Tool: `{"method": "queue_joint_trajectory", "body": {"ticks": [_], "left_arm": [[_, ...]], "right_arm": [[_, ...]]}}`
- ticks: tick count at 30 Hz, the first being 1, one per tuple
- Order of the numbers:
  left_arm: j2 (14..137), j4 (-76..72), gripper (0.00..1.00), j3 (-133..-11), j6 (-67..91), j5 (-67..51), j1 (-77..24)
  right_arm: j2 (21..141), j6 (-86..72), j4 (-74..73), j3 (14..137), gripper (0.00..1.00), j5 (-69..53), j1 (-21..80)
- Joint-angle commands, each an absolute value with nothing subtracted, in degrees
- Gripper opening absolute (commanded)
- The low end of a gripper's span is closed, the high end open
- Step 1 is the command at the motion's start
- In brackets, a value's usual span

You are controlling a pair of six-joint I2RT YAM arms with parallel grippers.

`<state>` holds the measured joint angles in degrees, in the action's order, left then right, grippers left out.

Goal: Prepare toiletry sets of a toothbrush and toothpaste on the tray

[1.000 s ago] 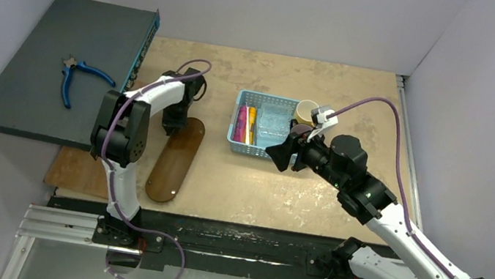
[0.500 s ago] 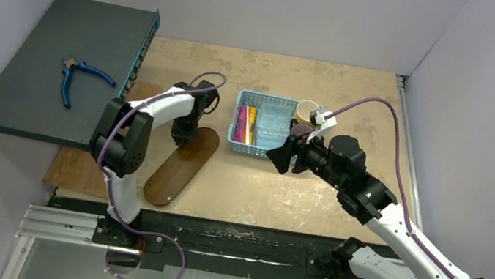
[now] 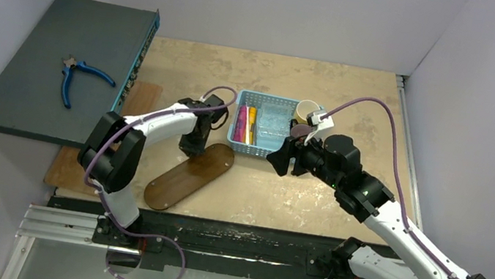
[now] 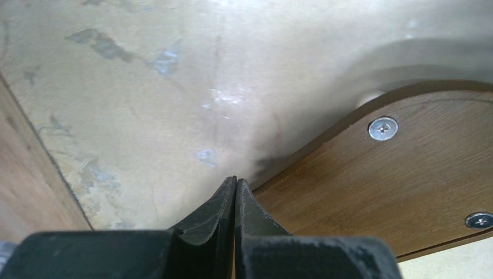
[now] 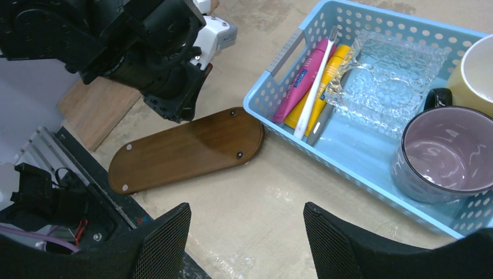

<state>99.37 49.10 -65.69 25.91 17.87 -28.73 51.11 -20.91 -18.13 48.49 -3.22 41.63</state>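
Observation:
The dark brown tray [image 3: 188, 177] lies slanted on the table, its far end almost touching the blue basket [image 3: 258, 150]. My left gripper [image 3: 193, 148] is shut and empty, its tips [image 4: 235, 181] against the tray's edge [image 4: 395, 174]. The pale toothbrush [image 5: 314, 87], the pink tube [image 5: 299, 81] and the yellow tube [image 5: 332, 67] lie side by side at the basket's left end [image 5: 273, 58]. My right gripper [image 5: 245, 209] is open and empty, above the bare table in front of the basket, right of the tray [image 5: 186, 148].
The basket also holds a clear glass dish [image 5: 383, 75], a purple mug [image 5: 447, 157] and a yellow cup [image 5: 477, 75]. A lighter wooden board [image 3: 70, 166] lies at the left. Blue-handled pliers [image 3: 79, 81] rest on a dark raised box [image 3: 60, 37].
My left gripper has moved right and nearer, staying shut, and the tray's far end has swung right toward the basket. The right gripper has barely shifted.

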Motion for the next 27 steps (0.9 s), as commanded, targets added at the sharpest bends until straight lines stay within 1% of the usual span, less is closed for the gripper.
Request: {"method": "queue_joint_trajectory", "body": {"ticks": [1, 6, 9, 18, 22, 27], "left_arm": [[96.7, 45.1, 0.0, -64.1, 24.3, 13.9, -31.9], [96.3, 42.5, 0.0, -62.8, 24.1, 12.0, -35.8], [95.9, 40.7, 0.0, -62.5, 24.2, 10.3, -37.9], [95.9, 36.5, 0.0, -64.5, 23.7, 5.4, -45.2], [95.4, 36.2, 0.0, -65.4, 23.2, 5.8, -47.5], [92.9, 37.3, 0.0, -65.7, 23.0, 8.5, -47.6]], "right_arm": [[51.1, -22.0, -19.1, 48.1, 0.74, -1.3, 41.8], [52.0, -23.2, -19.9, 47.2, 0.74, -0.9, 41.8], [52.8, -24.2, -20.6, 46.4, 0.76, -0.2, 41.8], [54.9, -27.9, -20.3, 43.0, 0.8, 0.7, 41.8], [56.7, -29.9, -18.6, 41.3, 0.8, -0.4, 41.8], [59.4, -31.9, -15.4, 38.9, 0.8, -4.6, 41.8]]}}
